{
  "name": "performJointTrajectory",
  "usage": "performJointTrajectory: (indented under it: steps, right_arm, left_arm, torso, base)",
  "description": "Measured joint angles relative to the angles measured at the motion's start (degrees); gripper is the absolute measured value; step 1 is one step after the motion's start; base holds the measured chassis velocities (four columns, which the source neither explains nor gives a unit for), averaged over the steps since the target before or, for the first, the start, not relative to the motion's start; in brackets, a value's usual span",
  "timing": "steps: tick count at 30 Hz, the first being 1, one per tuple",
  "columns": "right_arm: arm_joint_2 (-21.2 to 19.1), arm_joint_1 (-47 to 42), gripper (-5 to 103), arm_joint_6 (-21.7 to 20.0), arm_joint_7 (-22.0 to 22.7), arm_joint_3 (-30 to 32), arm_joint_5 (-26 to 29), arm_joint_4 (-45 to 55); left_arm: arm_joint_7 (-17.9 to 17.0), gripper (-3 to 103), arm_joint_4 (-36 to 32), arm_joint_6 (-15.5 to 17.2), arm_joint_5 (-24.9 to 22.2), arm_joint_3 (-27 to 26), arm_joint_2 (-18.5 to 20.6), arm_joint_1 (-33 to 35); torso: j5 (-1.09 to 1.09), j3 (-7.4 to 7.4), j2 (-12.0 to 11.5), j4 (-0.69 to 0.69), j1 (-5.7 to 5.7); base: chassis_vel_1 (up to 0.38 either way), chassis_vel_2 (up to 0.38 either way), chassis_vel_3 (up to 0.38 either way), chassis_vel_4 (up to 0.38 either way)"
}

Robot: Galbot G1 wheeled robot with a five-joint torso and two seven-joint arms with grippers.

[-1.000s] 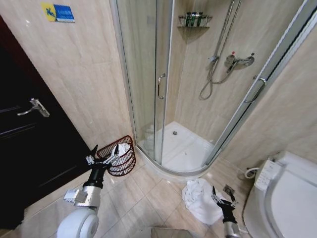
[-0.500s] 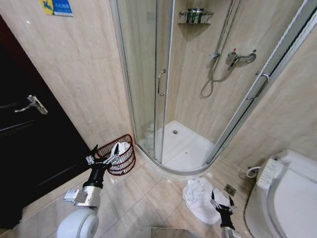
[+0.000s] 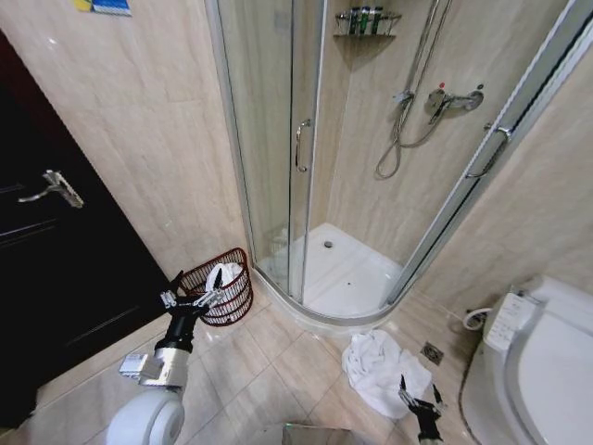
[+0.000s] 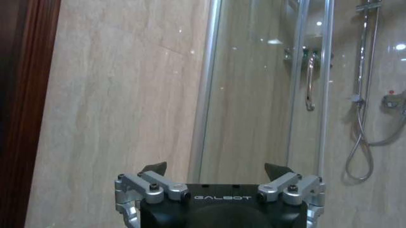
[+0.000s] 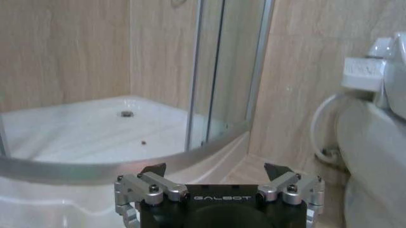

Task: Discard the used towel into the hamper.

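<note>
**Kid A:** Where is the towel?

**Kid B:** The crumpled white cloth towel point(image 3: 382, 369) lies in a heap on the tiled floor point(image 3: 278, 362), between the curved shower base point(image 3: 347, 278) and the white toilet point(image 3: 542, 371). It is a soft lump, a bit longer from the shower side toward the robot, so it does not really point anywhere.

**Kid A:** And the hamper?

**Kid B:** The small round dark red-brown wire basket hamper point(image 3: 222, 289) stands by the beige wall, next to the dark door point(image 3: 56, 278). Its open top tips a little toward the robot. Something white sits inside it.

**Kid A:** What are the arms doing?

**Kid B:** The left gripper point(image 3: 193, 295) hangs well above the hamper's rim. Its fingers are spread wide and hold nothing. The right gripper point(image 3: 421, 400) is low down, at the near edge of the towel. Its fingers are spread wide too, with nothing in them.

**Kid A:** Did anything change?

**Kid B:** The whole picture slid, so the camera moved. The blue sign on the wall is almost gone off the top. The right gripper sits lower than a second ago. The towel and hamper look the same.
</note>
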Motion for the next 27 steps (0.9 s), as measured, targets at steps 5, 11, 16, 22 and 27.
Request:
performJointTrajectory:
  steps: [5, 11, 16, 22, 27]
  right_arm:
    - [0.1, 1.0, 100, -0.1, -1.2, 0.0, -0.4, -2.2]
    - [0.0, 1.7, 100, -0.1, -2.8, 0.2, -0.8, -4.8]
    - [-0.4, 2.1, 100, -0.1, -2.0, 0.7, -6.6, -6.6]
    - [-0.7, 2.2, 100, -0.2, 19.9, 0.6, -31.1, -8.3]
    - [-0.5, 1.5, 100, -0.2, 6.5, 0.4, -12.1, -4.9]
  left_arm:
    - [0.0, 100, 0.0, 0.0, 0.0, 0.0, 0.0, 0.0]
    - [0.0, 100, 0.0, 0.0, 0.0, 0.0, 0.0, 0.0]
    - [0.0, 100, 0.0, 0.0, 0.0, 0.0, 0.0, 0.0]
    - [0.0, 100, 0.0, 0.0, 0.0, 0.0, 0.0, 0.0]
    - [0.0, 100, 0.0, 0.0, 0.0, 0.0, 0.0, 0.0]
  torso:
    - [0.00, -0.88, -1.5, 0.00, -0.64]
    - [0.00, -1.64, -2.8, 0.00, -1.20]
    - [0.00, -2.43, -4.2, -0.01, -1.82]
    - [0.00, -2.99, -5.2, -0.05, -2.22]
    - [-0.02, -3.51, -6.2, 0.01, -2.66]
  base:
    - [-0.005, -0.009, -0.010, -0.008]
    - [-0.056, -0.052, -0.064, -0.057]
    - [-0.088, -0.076, -0.065, -0.081]
    - [-0.053, -0.075, -0.057, -0.055]
    - [0.000, 0.000, 0.000, 0.000]
